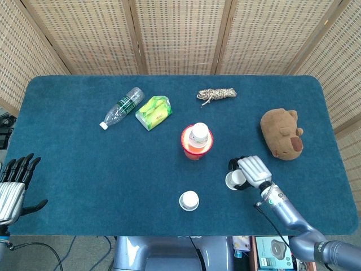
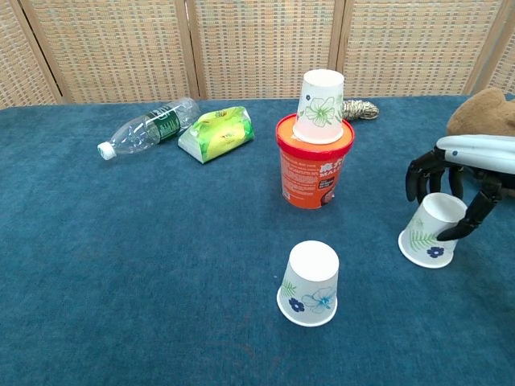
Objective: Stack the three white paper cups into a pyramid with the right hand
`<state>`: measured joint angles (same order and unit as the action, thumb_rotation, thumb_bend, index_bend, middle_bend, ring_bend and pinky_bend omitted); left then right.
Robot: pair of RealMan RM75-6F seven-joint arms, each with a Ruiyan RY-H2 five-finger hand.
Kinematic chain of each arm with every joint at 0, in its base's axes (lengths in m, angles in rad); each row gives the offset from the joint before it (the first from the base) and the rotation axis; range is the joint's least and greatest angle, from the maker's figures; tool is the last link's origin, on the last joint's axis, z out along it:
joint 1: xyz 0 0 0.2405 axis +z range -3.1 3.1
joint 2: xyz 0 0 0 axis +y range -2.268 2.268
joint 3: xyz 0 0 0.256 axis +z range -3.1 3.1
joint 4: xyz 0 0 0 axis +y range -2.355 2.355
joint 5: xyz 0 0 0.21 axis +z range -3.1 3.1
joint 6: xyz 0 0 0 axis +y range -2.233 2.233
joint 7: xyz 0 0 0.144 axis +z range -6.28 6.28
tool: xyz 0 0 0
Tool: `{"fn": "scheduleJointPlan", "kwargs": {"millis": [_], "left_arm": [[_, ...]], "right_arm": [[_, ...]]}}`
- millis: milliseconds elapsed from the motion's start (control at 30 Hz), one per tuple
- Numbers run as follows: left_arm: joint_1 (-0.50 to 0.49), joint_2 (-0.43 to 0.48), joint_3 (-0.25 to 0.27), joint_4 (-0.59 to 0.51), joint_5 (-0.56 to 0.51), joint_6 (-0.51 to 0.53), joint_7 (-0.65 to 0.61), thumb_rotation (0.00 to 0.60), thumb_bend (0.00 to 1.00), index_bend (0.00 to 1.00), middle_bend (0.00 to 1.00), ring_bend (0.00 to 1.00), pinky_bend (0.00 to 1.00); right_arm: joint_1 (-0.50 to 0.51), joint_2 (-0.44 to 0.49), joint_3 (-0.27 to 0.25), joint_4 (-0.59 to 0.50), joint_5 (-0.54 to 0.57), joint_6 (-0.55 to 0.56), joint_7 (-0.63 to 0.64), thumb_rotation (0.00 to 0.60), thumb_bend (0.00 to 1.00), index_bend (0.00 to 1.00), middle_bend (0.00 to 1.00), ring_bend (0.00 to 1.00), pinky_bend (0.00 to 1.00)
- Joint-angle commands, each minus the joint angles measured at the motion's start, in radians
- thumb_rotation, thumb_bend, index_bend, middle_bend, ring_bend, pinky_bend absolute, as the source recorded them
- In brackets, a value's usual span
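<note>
Three white paper cups with flower prints are spread out. One cup (image 1: pixel 198 132) (image 2: pixel 321 95) stands upside down on an orange tub (image 1: pixel 186 142) (image 2: pixel 315 173). Another upside-down cup (image 1: pixel 189 200) (image 2: pixel 310 283) stands near the front edge. The third cup (image 1: pixel 233 180) (image 2: pixel 430 233) stands upside down at the right, with my right hand (image 1: pixel 252 170) (image 2: pixel 471 150) curled around it, fingers behind it and thumb on its near side. My left hand (image 1: pixel 14 186) hangs by the table's front left corner, fingers spread and holding nothing.
A plastic bottle (image 1: pixel 121 106) (image 2: pixel 149 126) and a green packet (image 1: pixel 153 111) (image 2: pixel 216 133) lie at the back left. A rope coil (image 1: pixel 216 94) lies at the back. A brown plush bear (image 1: pixel 282 134) sits just behind my right hand.
</note>
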<state>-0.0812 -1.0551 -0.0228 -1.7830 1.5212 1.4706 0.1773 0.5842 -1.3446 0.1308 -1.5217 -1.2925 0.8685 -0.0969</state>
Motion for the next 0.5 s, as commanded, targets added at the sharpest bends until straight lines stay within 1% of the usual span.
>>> {"fn": "scheduleJointPlan", "kwargs": {"millis": [33, 167, 300, 500], "left_arm": [[0.0, 0.0, 0.0, 0.0, -0.001, 0.0, 0.0, 0.6, 0.12, 0.0, 0.0, 0.0, 0.0], [-0.002, -0.001, 0.003, -0.002, 0.002, -0.003, 0.004, 0.6, 0.12, 0.0, 0.0, 0.0, 0.0], [-0.002, -0.003, 0.007, -0.003, 0.01, -0.002, 0.01, 0.6, 0.12, 0.0, 0.0, 0.0, 0.0], [0.001, -0.001, 0.011, -0.003, 0.017, 0.005, 0.005, 0.6, 0.12, 0.0, 0.0, 0.0, 0.0]], "right_arm": [[-0.006, 0.014, -0.006, -0.015, -0.018, 0.018, 0.003, 0.6, 0.25, 0.46, 0.55, 0.44, 0.53], [-0.024, 0.066, -0.032, -0.077, -0.07, 0.052, 0.004, 0.6, 0.26, 0.46, 0.55, 0.45, 0.53], [-0.051, 0.115, -0.074, -0.148, -0.142, 0.093, 0.005, 0.6, 0.27, 0.46, 0.56, 0.45, 0.53], [-0.082, 0.141, -0.135, -0.183, -0.244, 0.146, -0.013, 0.6, 0.27, 0.46, 0.56, 0.45, 0.53]]}}
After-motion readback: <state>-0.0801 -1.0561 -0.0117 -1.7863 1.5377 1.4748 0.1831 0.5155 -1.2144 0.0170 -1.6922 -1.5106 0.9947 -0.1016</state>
